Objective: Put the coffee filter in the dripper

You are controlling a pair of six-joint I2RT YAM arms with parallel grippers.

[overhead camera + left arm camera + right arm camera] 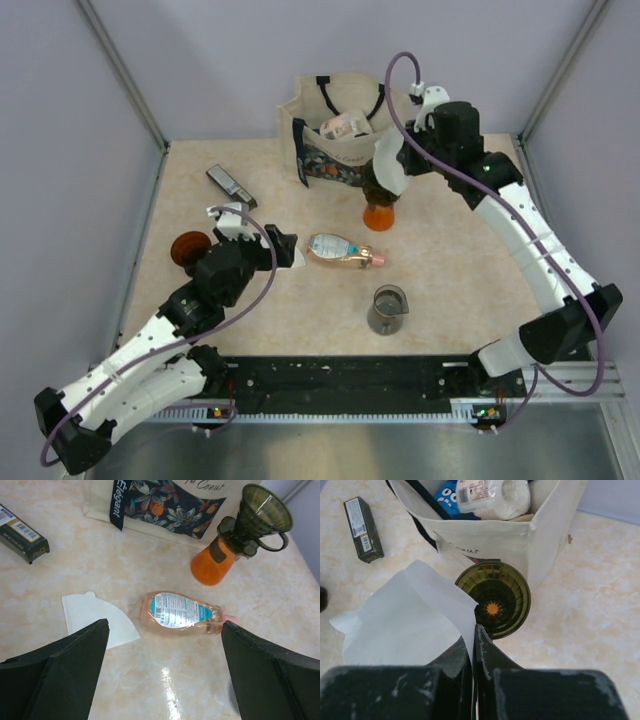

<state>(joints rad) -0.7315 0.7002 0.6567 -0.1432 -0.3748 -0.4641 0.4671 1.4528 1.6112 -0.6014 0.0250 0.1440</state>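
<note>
Pinching with right end effector [474,630] one corner of coffee filter [405,625], fanned lengthwise toward 10 o'clock; dripper [493,600] mouth-up at 1 o'clock; left end effector [164,624] spread wide.

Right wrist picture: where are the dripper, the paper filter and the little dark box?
dripper [504,594], right wrist view, on its ribbed inner wall.
coffee filter [405,620], right wrist view, middle of the white sheet.
dark box [363,530], right wrist view, on its top face.
</note>
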